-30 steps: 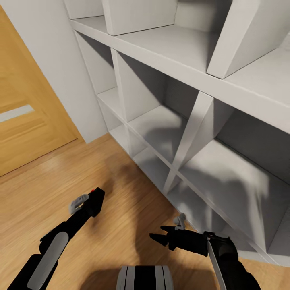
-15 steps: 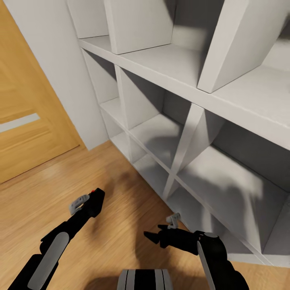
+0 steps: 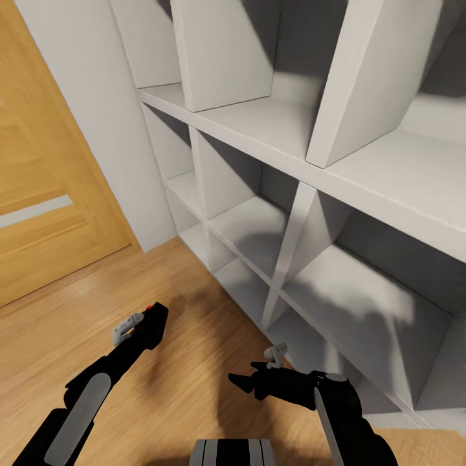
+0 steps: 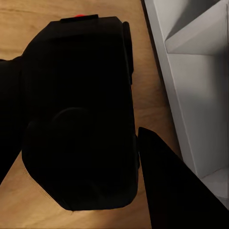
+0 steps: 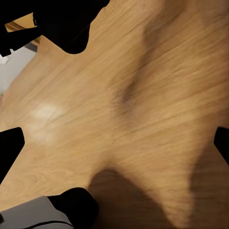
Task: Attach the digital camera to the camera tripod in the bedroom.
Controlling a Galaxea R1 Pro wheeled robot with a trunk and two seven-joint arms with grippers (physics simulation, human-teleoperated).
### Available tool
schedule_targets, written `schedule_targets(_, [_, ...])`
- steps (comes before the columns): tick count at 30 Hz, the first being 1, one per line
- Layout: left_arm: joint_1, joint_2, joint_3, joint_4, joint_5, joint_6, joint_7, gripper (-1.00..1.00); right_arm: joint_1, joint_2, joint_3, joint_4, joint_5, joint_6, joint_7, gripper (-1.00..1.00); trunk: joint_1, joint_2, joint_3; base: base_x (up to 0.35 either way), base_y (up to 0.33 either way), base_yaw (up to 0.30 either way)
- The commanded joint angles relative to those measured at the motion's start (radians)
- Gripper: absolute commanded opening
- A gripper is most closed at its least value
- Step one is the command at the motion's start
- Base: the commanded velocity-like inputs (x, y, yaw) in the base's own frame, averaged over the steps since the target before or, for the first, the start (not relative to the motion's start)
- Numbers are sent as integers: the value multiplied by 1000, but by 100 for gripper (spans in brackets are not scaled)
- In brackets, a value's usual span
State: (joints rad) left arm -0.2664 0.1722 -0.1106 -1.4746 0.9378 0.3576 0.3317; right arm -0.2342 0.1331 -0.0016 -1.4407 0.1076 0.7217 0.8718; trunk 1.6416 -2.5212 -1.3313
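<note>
Head view, lower left of frame: the digital camera [image 3: 154, 325] is a small black box with a red button on top, clamped in the left pincer [image 3: 144, 327] above the wood floor [image 3: 194, 362]. Left wrist view: its black body [image 4: 78, 114] dominates the frame. Right pincer [image 3: 249, 383], lower centre, has its fingers apart, holding nothing. White cube shelves [image 3: 304, 194] occupy the right; visible compartments hold nothing. A wooden door [image 3: 45, 194] stands at left.

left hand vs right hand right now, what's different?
The left hand is shut on the digital camera, red button up; the right hand is open and holds nothing. The left hand sits farther from the white cube shelves; the right hand is close beside them. Both hang low over the wood floor.
</note>
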Motion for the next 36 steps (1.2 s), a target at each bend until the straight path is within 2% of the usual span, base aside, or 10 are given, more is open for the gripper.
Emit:
schedule_targets(1, [0, 1, -2, -2, 7, 1, 7, -100, -1, 1, -1, -1, 11, 3, 9, 100, -1, 0, 3, 0, 0, 0])
schedule_targets(36, [0, 1, 2, 2, 6, 3, 7, -100, -1, 5, 0, 0, 9, 4, 8, 100, -16, 8, 139, 0, 0, 0])
